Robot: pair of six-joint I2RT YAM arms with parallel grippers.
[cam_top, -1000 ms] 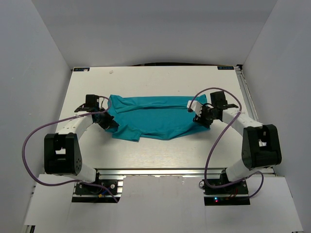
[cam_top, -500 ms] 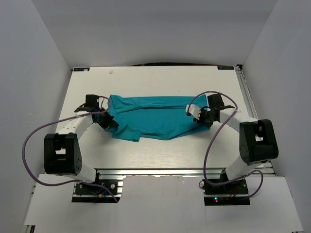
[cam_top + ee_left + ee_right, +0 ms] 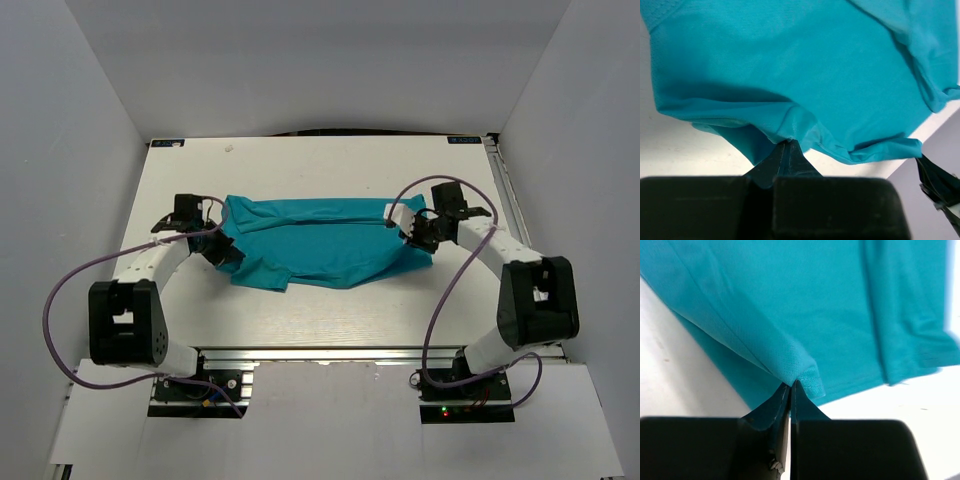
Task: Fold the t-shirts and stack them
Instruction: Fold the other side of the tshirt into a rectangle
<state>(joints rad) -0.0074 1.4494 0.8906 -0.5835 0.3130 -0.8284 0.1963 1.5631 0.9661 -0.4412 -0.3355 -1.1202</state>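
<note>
T-shirt (image 3: 315, 245) is lying spread across the middle of the table (image 3: 300, 170), long side running left to right, part-folded. I am pinching its left end with my left tool (image 3: 788, 146), tips closed on a small bunched fold. I am pinching its right end with my right tool (image 3: 790, 386), tips closed on a folded corner. Both bites are sitting at the very tips, so I am judging them shallow. Risk: pulling the arms apart or lifting unevenly could slide cloth out of one tool. I may also be gripping only some layers, leaving the rest sagging and the fold skewed.
</note>
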